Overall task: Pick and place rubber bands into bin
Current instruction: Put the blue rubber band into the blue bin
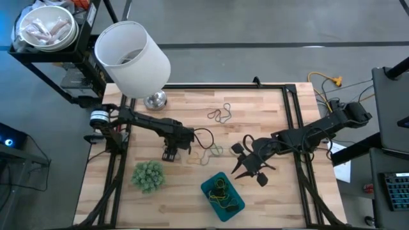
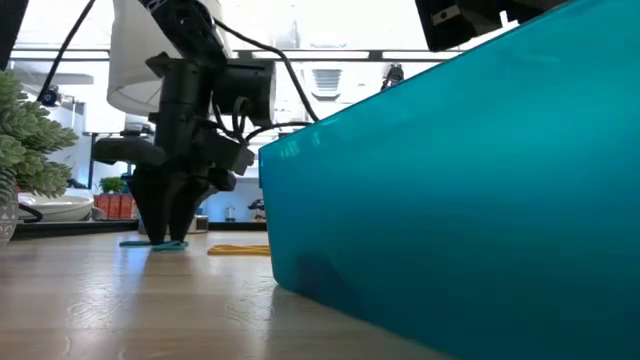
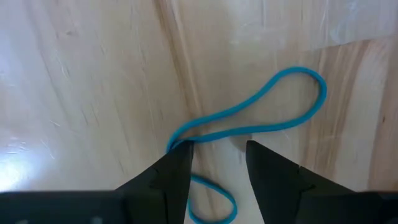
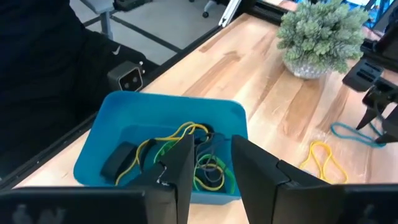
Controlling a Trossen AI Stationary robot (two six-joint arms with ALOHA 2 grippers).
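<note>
A blue rubber band (image 3: pixel 224 114) lies flat on the wooden table as a pinched loop. My left gripper (image 3: pixel 217 152) is open and stands on it from above (image 1: pixel 170 155), fingertips down at the tabletop (image 2: pixel 165 235), one on either side of the band's narrow middle. A yellow band (image 4: pixel 323 158) lies beside it, and tan bands (image 1: pixel 220 115) lie farther back. The teal bin (image 1: pixel 208 185) sits at the near edge and holds several yellow, green and black bands (image 4: pixel 193 155). My right gripper (image 4: pixel 211 149) hovers open above the bin's far side (image 1: pixel 252 172), with nothing between its fingers. My left gripper comes from above, pointing down, its fingers across the blue band's narrow middle. One fingertip (image 3: pixel 177 155) stands right at the band's bend (image 3: pixel 176 143); whether it touches the band I cannot tell. The band lies slack on the table.
A big white cylindrical container (image 1: pixel 134 57) overhangs the far left corner, with a metal base (image 1: pixel 154 99) below it. A fuzzy green plant ball (image 1: pixel 149 176) stands near the left gripper. The bin's wall (image 2: pixel 460 200) fills the low view's right. Black frame rails run along the table's sides.
</note>
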